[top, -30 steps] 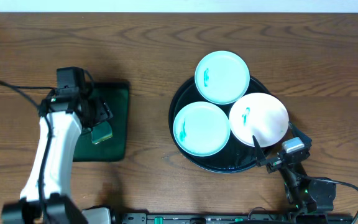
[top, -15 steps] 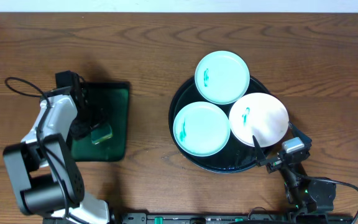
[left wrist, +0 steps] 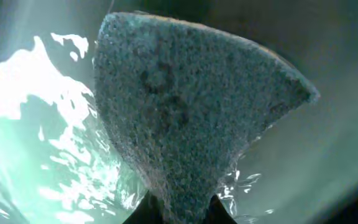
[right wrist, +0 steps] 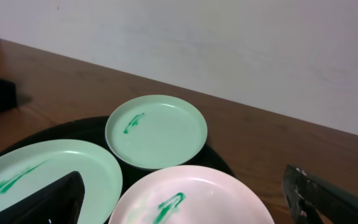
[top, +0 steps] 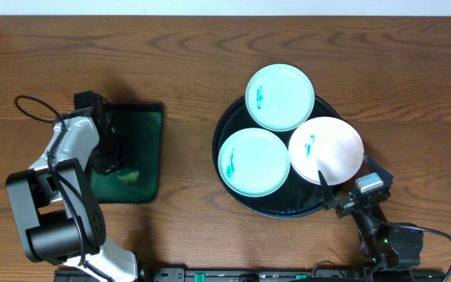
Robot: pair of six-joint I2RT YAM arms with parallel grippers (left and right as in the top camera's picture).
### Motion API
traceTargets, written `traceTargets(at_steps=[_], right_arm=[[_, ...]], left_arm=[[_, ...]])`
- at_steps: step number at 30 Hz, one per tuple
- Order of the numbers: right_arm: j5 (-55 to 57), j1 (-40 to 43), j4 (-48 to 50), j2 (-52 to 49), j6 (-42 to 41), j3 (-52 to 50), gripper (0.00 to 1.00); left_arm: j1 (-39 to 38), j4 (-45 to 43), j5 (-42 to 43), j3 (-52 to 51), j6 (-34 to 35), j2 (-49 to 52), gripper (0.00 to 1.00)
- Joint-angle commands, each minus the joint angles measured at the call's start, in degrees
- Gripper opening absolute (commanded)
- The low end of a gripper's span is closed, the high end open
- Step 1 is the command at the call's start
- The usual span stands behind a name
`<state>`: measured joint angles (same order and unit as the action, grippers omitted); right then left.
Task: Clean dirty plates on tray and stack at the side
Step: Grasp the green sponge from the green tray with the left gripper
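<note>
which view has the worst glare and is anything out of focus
Left wrist: worst, white glare blown out across the dark green tray beside the sponge, whose grain is sharp. Right wrist: even light, the white plate and its smear read clearly. Overhead: even, soft shadows on the table.

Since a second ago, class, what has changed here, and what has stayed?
The left pincer swung back and came down onto the sponge in the dark green tray. The sponge looks nudged toward the near edge, and it is now gripped. The plates, black tray and open right pincer stayed put.
</note>
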<state>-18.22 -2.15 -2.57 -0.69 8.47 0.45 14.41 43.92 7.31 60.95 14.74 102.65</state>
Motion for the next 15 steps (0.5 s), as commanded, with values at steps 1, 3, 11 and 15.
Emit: traceTargets(at_steps=[1, 3, 11, 15], right_arm=[[0.2, 1.0, -0.2, 0.3, 0.8, -0.1, 0.99], [0.2, 1.0, -0.2, 0.3, 0.8, -0.1, 0.99], [0.2, 1.0, -0.2, 0.3, 0.8, -0.1, 0.99], [0.2, 1.0, -0.2, 0.3, 0.8, -0.1, 0.99]], left_arm=[[0.0, 3.2, -0.6, 3.3, -0.5, -3.5, 0.07], [0.0, 4.6, -0.6, 4.0, -0.5, -6.1, 0.07], [0.0, 0.5, -2.6, 0.7, -0.7, -11.8, 0.07], [0.0, 0.4, -2.6, -0.6, -0.7, -10.5, 0.07]])
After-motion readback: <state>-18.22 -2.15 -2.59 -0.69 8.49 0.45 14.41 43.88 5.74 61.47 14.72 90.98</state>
